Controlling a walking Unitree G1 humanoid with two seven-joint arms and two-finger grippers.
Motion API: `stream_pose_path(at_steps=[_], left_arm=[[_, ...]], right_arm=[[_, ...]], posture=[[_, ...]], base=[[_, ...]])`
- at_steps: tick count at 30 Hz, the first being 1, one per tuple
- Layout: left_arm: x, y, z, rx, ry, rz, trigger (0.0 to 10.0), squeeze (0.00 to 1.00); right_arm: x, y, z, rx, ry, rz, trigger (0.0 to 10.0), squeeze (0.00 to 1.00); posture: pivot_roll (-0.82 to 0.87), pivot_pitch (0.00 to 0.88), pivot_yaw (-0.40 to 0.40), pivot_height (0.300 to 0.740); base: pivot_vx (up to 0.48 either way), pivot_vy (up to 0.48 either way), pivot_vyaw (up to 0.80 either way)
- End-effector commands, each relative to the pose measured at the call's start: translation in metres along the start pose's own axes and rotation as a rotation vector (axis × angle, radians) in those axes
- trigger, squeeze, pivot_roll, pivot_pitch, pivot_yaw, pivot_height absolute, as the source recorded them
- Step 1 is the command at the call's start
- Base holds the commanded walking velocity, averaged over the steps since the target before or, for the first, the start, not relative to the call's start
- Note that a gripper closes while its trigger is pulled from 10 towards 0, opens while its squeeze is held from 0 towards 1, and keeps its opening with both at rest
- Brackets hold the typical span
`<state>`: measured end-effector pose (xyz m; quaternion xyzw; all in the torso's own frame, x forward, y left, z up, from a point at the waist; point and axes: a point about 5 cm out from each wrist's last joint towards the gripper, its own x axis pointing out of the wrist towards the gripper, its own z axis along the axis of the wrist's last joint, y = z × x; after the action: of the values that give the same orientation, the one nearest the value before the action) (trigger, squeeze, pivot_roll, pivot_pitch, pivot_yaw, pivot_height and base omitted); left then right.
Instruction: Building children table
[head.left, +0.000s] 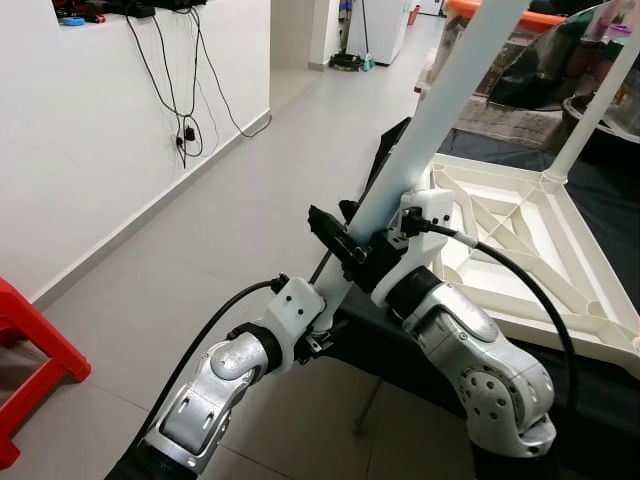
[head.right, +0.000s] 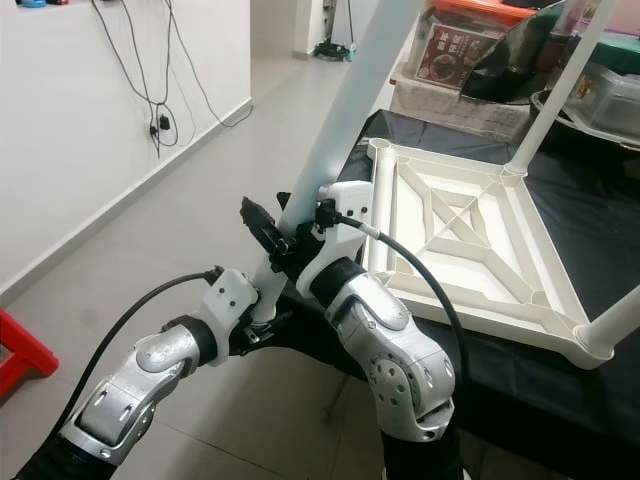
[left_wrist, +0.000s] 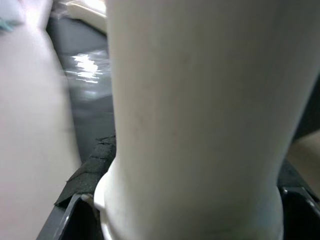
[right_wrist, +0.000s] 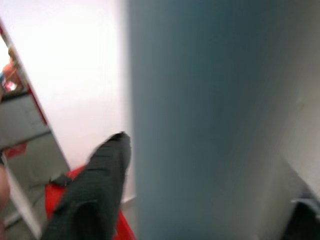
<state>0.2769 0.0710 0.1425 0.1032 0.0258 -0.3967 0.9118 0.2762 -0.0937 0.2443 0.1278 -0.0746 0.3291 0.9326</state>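
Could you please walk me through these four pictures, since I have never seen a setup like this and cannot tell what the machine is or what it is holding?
This is a humanoid robot with two silver arms, each ending in a gripper with two black fingers. The two wide pictures come from a stereo camera on its head, looking forward and down. The two close-up pictures come from cameras on its wrists, looking along the fingers.

Both the left gripper and the right gripper are clamped on a long white table leg, which tilts up and away from the robot. In the wrist views that leg is the big pale shape.

To the right, a white table top lies upside down on a black cloth, ribs showing, with other legs already standing in its corners. A red stool stands on the floor at left.
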Motion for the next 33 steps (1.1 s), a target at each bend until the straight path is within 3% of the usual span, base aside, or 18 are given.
stream_pose_path(at_steps=[1,3,6,8,11,16,25,33], left_arm=[[-0.012,-0.004,0.0,-0.111,-0.008,-0.138,10.0,0.0],[-0.016,-0.004,0.0,-0.14,-0.008,-0.178,10.0,0.0],[-0.035,-0.003,0.0,-0.28,0.022,-0.348,10.0,0.0],[-0.035,-0.003,0.0,-0.28,0.022,-0.348,10.0,0.0],[-0.048,0.0,-0.003,-0.354,0.053,-0.437,10.0,0.0],[-0.052,0.0,-0.006,-0.344,0.073,-0.467,10.0,0.0],[-0.06,-0.016,-0.008,-0.376,0.114,-0.584,10.0,0.0],[-0.051,-0.017,-0.01,-0.334,0.124,-0.626,10.0,0.0]], right_arm=[[-0.006,-0.01,-0.003,-0.007,0.028,0.03,10.0,0.0],[-0.008,-0.013,-0.004,-0.013,0.034,0.045,10.0,0.0],[-0.018,-0.013,-0.006,0.044,0.111,0.215,10.0,0.0],[-0.018,-0.013,-0.006,0.044,0.111,0.215,10.0,0.0],[-0.026,-0.009,-0.005,0.093,0.158,0.346,10.0,0.0],[-0.031,-0.007,-0.005,0.108,0.185,0.4,10.0,0.0],[-0.03,0.001,-0.005,0.156,0.191,0.468,10.0,0.0],[-0.026,0.016,-0.01,0.222,0.205,0.532,10.0,0.0]], posture=[[0.09,0.02,-0.095,0.74],[0.09,0.02,-0.095,0.74],[0.11,0.027,-0.098,0.74],[0.11,0.027,-0.098,0.74],[0.11,0.031,-0.096,0.74],[0.1,0.038,-0.094,0.74],[0.1,0.039,-0.095,0.74],[0.1,0.045,-0.098,0.74]], base=[[0.0,0.0,0.0],[0.0,0.0,0.0],[0.0,0.0,0.0],[0.0,0.0,0.0],[0.0,0.0,0.0],[0.0,0.0,0.0],[0.0,0.0,0.0],[0.0,0.0,0.0]])
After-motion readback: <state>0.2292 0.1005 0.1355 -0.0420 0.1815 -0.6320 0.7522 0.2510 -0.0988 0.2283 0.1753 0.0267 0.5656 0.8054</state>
